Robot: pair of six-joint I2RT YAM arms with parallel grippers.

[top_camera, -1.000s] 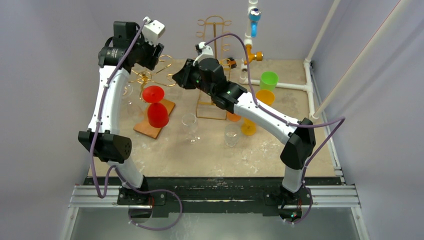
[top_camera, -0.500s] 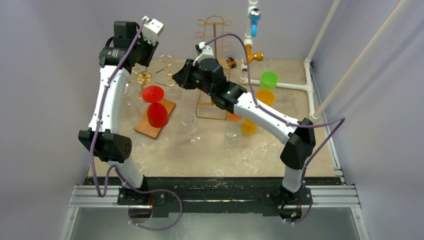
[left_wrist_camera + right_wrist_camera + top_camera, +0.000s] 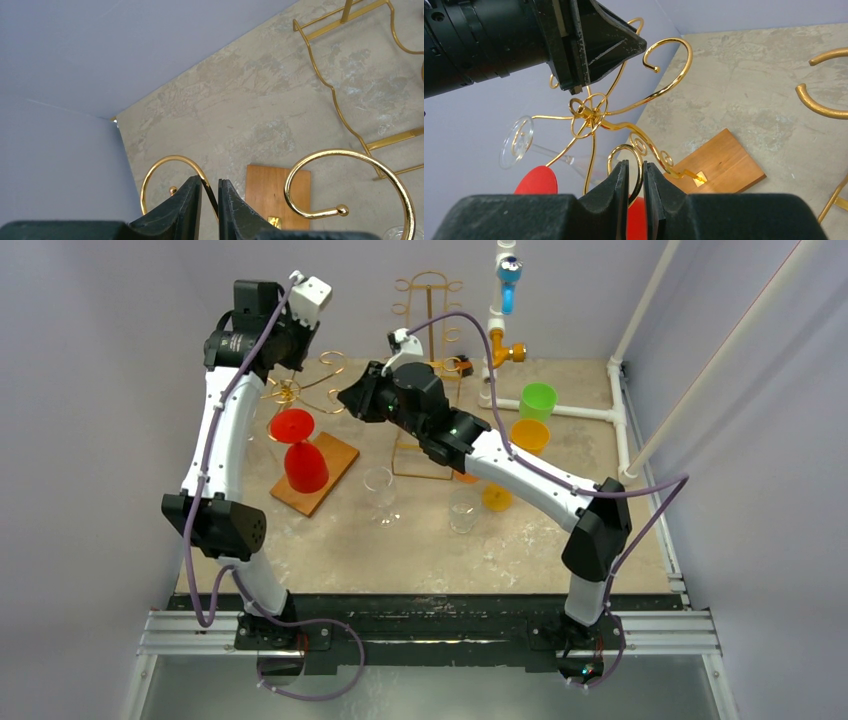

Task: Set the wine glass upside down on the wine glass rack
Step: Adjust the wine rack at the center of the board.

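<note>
Rack: clamped by its gold hooks.
Left arm: raised, elbow bent; left fingers closed on one hook.
Right arm: stretched leftward; right fingers closed on a loop.
Wine glass: red, upside down, below right fingers.

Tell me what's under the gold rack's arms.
From the gold rack hang a red wine glass and a clear wine glass, above the wooden base. The clear bowl is partly hidden by the right fingers.
</note>
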